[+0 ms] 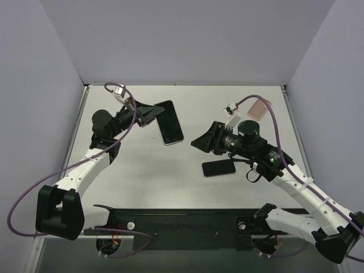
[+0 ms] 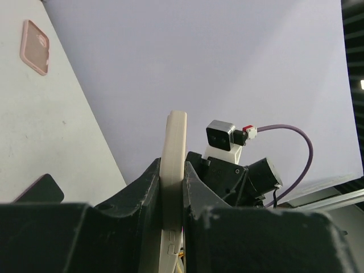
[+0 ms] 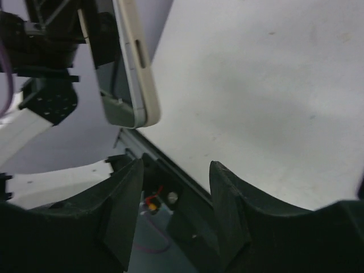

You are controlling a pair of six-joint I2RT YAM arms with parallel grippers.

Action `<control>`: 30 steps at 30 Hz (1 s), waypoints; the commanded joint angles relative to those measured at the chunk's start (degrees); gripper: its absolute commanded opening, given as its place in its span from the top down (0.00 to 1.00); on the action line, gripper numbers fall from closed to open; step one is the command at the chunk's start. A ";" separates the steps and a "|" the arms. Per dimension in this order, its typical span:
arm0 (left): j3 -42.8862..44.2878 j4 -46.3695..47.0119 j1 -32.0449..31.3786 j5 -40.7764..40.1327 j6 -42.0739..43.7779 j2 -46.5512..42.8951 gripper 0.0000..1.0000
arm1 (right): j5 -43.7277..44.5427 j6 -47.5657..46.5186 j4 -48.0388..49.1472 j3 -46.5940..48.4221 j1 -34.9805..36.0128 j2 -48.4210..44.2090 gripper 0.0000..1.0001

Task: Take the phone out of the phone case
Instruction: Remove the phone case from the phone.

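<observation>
The phone (image 1: pixel 169 122), dark screen up, sits in a cream phone case (image 2: pixel 173 142) held above the back left of the table. My left gripper (image 1: pixel 152 114) is shut on the case's near end, and both fingers press its edge in the left wrist view (image 2: pixel 172 170). In the right wrist view the case's cream side (image 3: pixel 136 57) hangs at the upper left. My right gripper (image 1: pixel 197 142) is to the right of the phone, apart from it. Its fingers are spread with nothing between them (image 3: pixel 176 165).
A second dark phone (image 1: pixel 219 168) lies flat on the table under the right arm, and its corner shows in the left wrist view (image 2: pixel 38 192). A pink case (image 1: pixel 259 108) lies at the back right (image 2: pixel 34 46). White walls enclose the table.
</observation>
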 commanded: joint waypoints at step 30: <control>-0.01 4.23 -2.01 -0.63 -2.30 -2.36 1.00 | -11.85 18.84 20.20 -3.71 1.10 4.44 0.66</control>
